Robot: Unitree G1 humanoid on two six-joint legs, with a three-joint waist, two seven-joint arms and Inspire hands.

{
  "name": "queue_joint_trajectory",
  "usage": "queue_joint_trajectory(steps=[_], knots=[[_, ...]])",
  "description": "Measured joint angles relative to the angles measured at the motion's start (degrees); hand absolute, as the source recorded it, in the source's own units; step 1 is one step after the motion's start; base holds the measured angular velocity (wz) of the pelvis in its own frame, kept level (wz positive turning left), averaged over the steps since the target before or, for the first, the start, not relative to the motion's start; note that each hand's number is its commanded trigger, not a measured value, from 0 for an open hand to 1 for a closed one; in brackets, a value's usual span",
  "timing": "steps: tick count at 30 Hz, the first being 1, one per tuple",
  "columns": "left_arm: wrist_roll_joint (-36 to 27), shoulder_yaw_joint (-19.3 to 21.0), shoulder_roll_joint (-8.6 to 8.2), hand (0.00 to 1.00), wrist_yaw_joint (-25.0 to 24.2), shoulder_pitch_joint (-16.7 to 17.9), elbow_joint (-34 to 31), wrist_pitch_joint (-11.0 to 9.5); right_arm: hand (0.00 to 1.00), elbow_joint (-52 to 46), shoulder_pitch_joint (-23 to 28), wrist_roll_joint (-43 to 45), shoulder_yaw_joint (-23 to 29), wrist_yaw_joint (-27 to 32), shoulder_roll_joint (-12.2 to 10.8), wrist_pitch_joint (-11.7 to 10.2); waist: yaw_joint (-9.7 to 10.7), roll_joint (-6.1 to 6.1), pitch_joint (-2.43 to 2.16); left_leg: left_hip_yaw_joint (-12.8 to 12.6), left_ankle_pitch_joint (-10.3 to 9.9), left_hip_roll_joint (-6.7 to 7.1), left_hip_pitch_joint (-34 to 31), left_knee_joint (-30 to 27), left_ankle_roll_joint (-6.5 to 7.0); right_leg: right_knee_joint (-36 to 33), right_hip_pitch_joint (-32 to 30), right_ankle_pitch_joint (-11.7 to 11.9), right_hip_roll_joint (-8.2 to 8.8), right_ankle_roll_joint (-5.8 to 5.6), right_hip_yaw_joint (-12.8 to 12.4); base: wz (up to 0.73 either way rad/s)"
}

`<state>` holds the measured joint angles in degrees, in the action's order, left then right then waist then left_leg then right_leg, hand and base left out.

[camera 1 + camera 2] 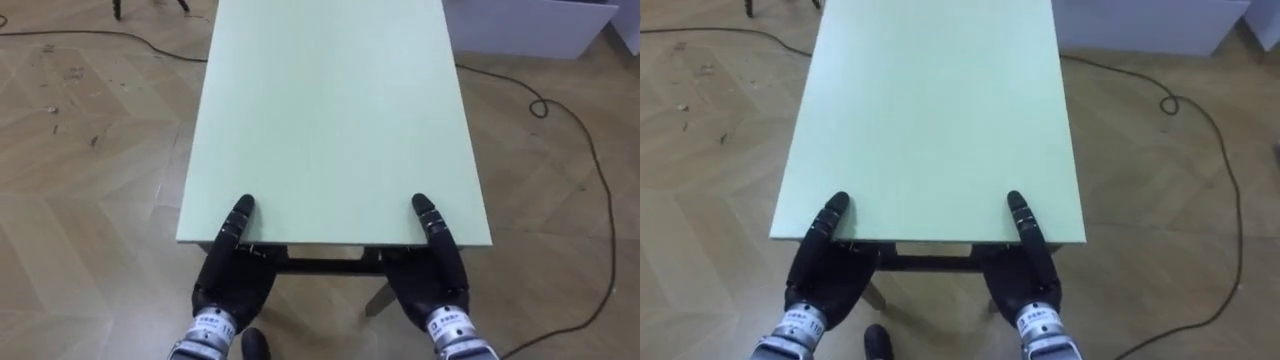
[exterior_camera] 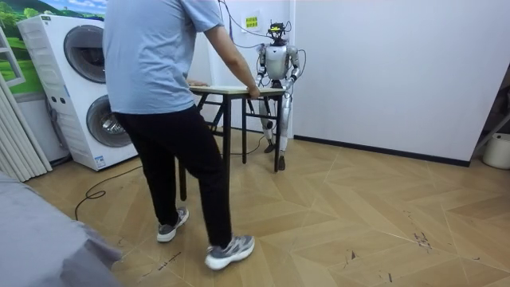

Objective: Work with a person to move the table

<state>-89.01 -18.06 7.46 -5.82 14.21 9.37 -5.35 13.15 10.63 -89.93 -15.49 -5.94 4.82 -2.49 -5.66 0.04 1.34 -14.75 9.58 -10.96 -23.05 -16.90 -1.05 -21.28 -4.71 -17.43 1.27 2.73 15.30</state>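
Table [image 1: 330, 110] gripped, carry judged unfinished
Near tabletop edge is clasped by left hand [image 1: 232, 272] and right hand [image 1: 433, 272], far end by a person [image 2: 159, 88].

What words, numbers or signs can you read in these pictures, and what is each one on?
Wall sign: yellow-green, print too small to read.
Tags on the left hand and right hand: print too blurred to read.
Table: no print on its top.
Washing machines: nothing legible.
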Motion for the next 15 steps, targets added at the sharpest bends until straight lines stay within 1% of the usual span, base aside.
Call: queue_joint_trajectory(steps=[1, 2, 3, 4, 5, 6, 7, 8, 9, 10, 11, 12, 13, 14, 15], knots=[[-0.63, 0.02, -0.15, 1.00, -0.14, 0.84, -0.01, -0.23, 1.00, 0.42, -0.22, 0.58, -0.27, 0.02, 0.07, 0.12, -0.28, 0.09, 0.04, 0.11, -3.34, 0.06, -0.05, -4.33, 0.50, 0.52, 0.34, 0.58, 0.74, -0.15, 0.85, -0.62], [-1.75, -0.16, -0.44, 1.00, -0.42, 2.01, -0.02, -0.33, 1.00, 0.74, -0.27, 1.42, -0.79, 0.08, 0.24, 0.05, -0.13, 0.80, 0.06, 0.89, -9.66, 0.59, 0.01, -12.67, 0.46, 2.26, 1.56, 1.92, 1.52, -0.40, 3.47, -0.09], [-2.01, -0.23, -0.46, 1.00, -0.42, 2.55, -0.05, -0.32, 1.00, 0.75, -0.37, 2.03, -1.06, 0.17, 0.34, 0.05, 0.65, 1.32, 0.01, 1.56, -14.68, 0.77, 0.22, -19.43, 0.92, 3.59, 2.11, 3.22, 1.71, -0.77, 6.14, 0.18], [-2.01, -0.23, -0.38, 1.00, -0.42, 2.61, -0.06, -0.32, 1.00, 0.75, -0.48, 2.53, -1.03, 0.19, 0.40, 0.04, 1.12, 1.45, 0.09, 1.83, -16.83, 0.61, 0.61, -22.11, 1.10, 3.91, 2.17, 3.53, 1.73, -0.62, 7.77, 0.50], [-2.06, -0.19, -0.33, 1.00, -0.42, 2.69, -0.06, -0.27, 1.00, 0.75, -0.69, 3.02, -0.96, 0.18, 0.49, 0.01, 2.51, 1.63, 0.21, 2.96, -20.74, 0.46, 2.02, -26.44, 1.10, 4.34, 2.28, 3.93, 1.59, -0.43, 10.72, 0.66], [-2.01, -0.21, -0.65, 1.00, -0.42, 2.74, -0.33, -0.23, 1.00, 0.60, -0.99, 3.73, -0.72, 0.18, 0.83, 0.01, 3.70, 1.88, 0.34, 3.20, -23.85, -0.08, 4.40, -29.10, 0.73, 4.39, 2.27, 4.04, 1.63, -0.37, 13.75, 0.64], [-2.01, -0.22, -0.99, 1.00, -0.42, 2.73, -0.46, -0.16, 1.00, 0.24, -1.07, 3.90, -0.60, 0.19, 0.90, -0.02, 4.03, 2.27, 0.55, 3.12, -25.32, -0.58, 5.98, -30.07, 0.45, 4.33, 2.27, 4.05, 1.62, -0.38, 15.01, 0.51], [-1.95, -0.21, -1.82, 1.00, -0.42, 2.72, -0.79, 0.02, 1.00, -0.66, -1.01, 4.57, -0.11, 0.20, 1.33, -0.17, 4.46, 3.20, 0.91, 3.02, -27.59, -1.49, 9.48, -31.06, -0.07, 4.01, 1.93, 4.07, 1.48, -0.49, 16.01, 0.36], [-1.92, -0.20, -2.21, 1.00, -0.42, 2.72, -1.24, 0.17, 1.00, -1.42, -1.03, 5.05, 0.43, 0.19, 1.49, -0.19, 5.22, 4.17, 0.92, 3.11, -28.72, -2.39, 12.57, -30.42, -1.13, 2.50, 1.02, 3.80, 1.53, -0.84, 16.57, 0.37], [-1.92, -0.13, -2.37, 1.00, -0.42, 2.55, -1.38, 0.19, 1.00, -1.87, -1.09, 5.02, 0.52, 0.19, 1.67, -0.20, 5.59, 4.73, 1.07, 3.88, -29.68, -2.22, 13.09, -28.10, -1.83, 0.91, 0.32, 3.65, 1.68, -1.00, 16.56, 0.45], [-1.95, -0.05, -2.53, 1.00, -0.29, 2.40, -1.36, 0.22, 1.00, -2.04, -1.03, 5.09, 0.51, 0.16, 2.01, -0.25, 6.68, 4.58, 1.07, 4.45, -30.22, -0.30, 13.98, -24.24, -1.71, -2.40, -1.76, 3.70, 2.59, -0.73, 14.02, 0.57], [-2.10, -0.11, -2.46, 1.00, 0.05, 2.38, -1.21, 0.25, 1.00, -2.08, -0.87, 5.08, 0.08, 0.09, 2.26, -0.43, 8.20, 4.68, 1.11, 7.24, -30.20, 1.56, 16.04, -19.83, -1.71, -6.79, -4.92, 4.05, 2.98, 0.36, 8.63, 0.55], [-2.09, -0.16, -2.40, 1.00, 0.05, 2.39, -1.08, 0.23, 1.00, -2.07, -0.77, 5.09, -0.18, 0.10, 2.20, -0.59, 8.66, 4.70, 1.04, 8.41, -30.21, 2.00, 16.93, -18.07, -1.71, -6.93, -6.30, 3.78, 2.01, 0.63, 5.61, 0.36], [-2.07, -0.02, -2.01, 1.00, -0.04, 2.08, -1.31, 0.00, 1.00, -2.27, -0.98, 5.08, -0.40, 0.12, 1.76, -0.63, 8.45, 4.56, 0.73, 10.50, -30.21, 2.26, 17.09, -15.24, -1.71, -1.66, -8.79, 5.04, -1.67, 1.50, 0.96, 0.15], [-2.34, 0.49, -1.81, 1.00, -0.10, 1.89, -1.56, -0.03, 1.00, -2.78, -1.20, 5.05, -0.74, 0.17, 1.70, -0.74, 8.32, 3.87, 0.68, 10.80, -30.40, 2.97, 17.26, -12.86, -2.04, 1.38, -10.47, 10.37, -2.31, 2.07, 0.30, 0.20]])
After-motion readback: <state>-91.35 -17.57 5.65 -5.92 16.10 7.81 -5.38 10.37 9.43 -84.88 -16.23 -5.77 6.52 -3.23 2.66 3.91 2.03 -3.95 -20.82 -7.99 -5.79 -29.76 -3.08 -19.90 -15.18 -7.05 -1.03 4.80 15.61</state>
